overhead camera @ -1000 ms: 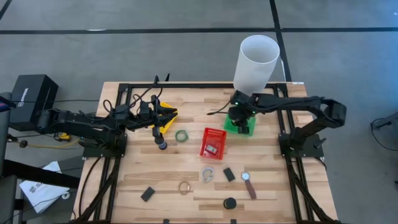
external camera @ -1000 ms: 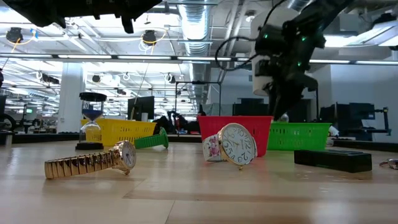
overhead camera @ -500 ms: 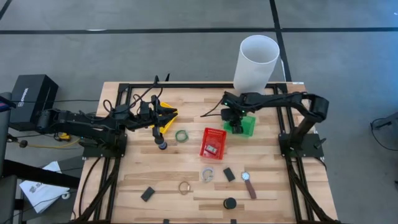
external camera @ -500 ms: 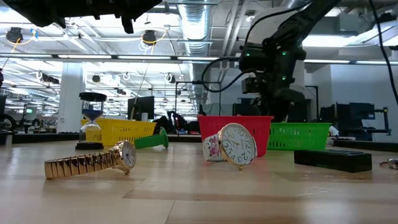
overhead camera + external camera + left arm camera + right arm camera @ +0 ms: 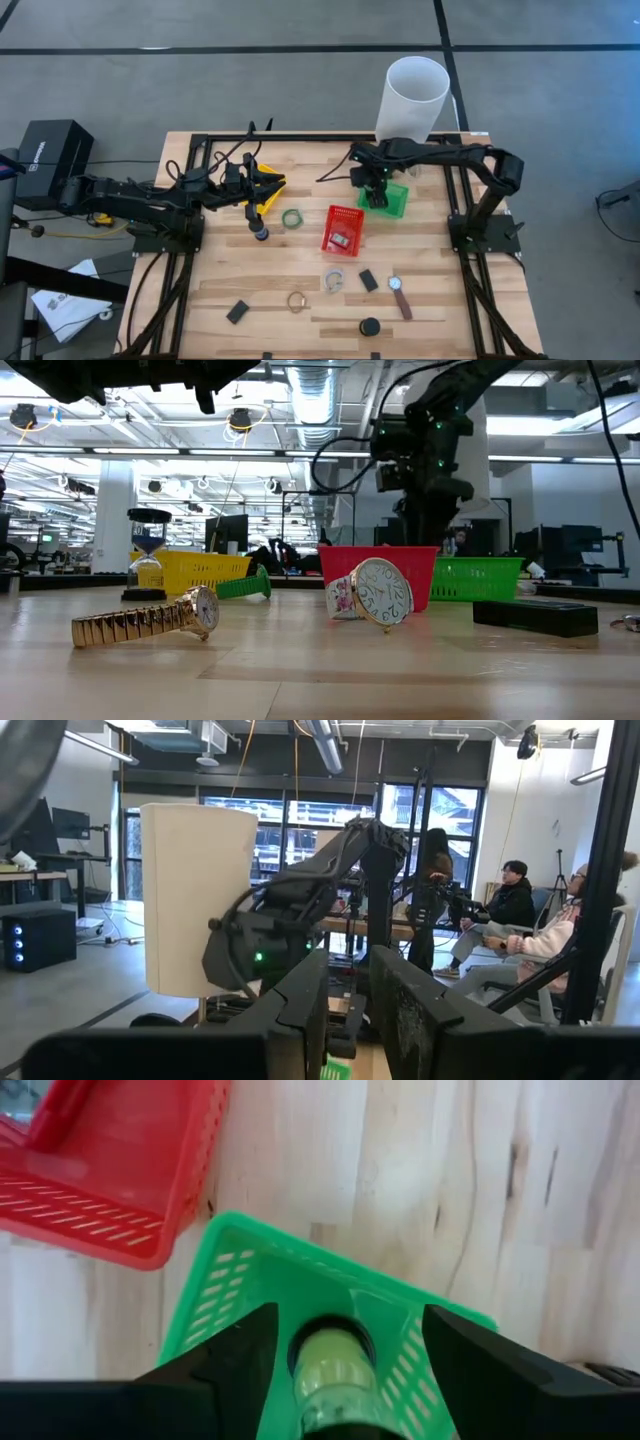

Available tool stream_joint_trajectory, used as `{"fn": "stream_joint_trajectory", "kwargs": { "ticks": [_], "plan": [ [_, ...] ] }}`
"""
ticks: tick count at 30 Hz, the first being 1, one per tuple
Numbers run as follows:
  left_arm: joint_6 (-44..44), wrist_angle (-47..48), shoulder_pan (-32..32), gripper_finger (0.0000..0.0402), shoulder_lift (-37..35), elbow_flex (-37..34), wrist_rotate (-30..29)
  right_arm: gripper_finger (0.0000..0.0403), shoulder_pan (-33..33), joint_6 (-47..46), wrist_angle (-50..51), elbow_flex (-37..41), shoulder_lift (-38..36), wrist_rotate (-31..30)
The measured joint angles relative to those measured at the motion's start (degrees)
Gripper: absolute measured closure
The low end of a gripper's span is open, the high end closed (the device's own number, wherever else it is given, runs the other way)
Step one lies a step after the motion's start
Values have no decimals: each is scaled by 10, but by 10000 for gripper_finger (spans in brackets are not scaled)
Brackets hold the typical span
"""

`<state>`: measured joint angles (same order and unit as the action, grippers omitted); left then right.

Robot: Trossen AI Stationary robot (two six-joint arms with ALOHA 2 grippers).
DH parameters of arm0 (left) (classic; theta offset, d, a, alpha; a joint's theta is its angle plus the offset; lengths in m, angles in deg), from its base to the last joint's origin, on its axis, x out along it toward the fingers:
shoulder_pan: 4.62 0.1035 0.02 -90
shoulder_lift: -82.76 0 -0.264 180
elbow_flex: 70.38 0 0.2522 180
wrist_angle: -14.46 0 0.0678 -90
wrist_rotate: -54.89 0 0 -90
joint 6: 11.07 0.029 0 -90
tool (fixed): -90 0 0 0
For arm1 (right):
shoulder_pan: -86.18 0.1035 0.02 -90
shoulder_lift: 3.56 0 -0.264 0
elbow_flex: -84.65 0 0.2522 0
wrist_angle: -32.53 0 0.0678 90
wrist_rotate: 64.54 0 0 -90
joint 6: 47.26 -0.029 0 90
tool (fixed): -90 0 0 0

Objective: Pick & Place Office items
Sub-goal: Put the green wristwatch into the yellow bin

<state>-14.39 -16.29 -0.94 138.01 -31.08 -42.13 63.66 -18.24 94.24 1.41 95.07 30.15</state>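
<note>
Office items are being sorted into baskets, and the step in hand is judged to be a pick from the green basket (image 5: 394, 198) at the far right of the tabletop (image 5: 300, 320). For this to go well, the right gripper (image 5: 376, 195) should be lined up over the item, lowered around it and closed on it, then lifted straight up so that the rim is not caught.

In the right wrist view a small pale-green cylinder (image 5: 328, 1372) is seen between the two fingers (image 5: 228, 1363), which are parted with a gap on either side of it; it lies over the basket floor and whether it is yet touched cannot be told.

The red basket (image 5: 343, 229) lies just left of the green one.

The left gripper (image 5: 262, 198) waits over the yellow basket (image 5: 270, 184), its fingers nearly together and nothing seen between them.
</note>
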Motion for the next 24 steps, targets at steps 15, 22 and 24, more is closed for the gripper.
{"fn": "stream_joint_trajectory", "kwargs": {
  "ticks": [15,22,24],
  "plan": [
    [0,3,0,327,0,0,0,234,66,-30,155,-142,0,0],
    [0,8,0,327,0,0,0,250,108,-72,212,-155,-26,1],
    [-1,9,0,327,0,0,0,254,118,-97,215,-137,-46,8]
  ]
}}
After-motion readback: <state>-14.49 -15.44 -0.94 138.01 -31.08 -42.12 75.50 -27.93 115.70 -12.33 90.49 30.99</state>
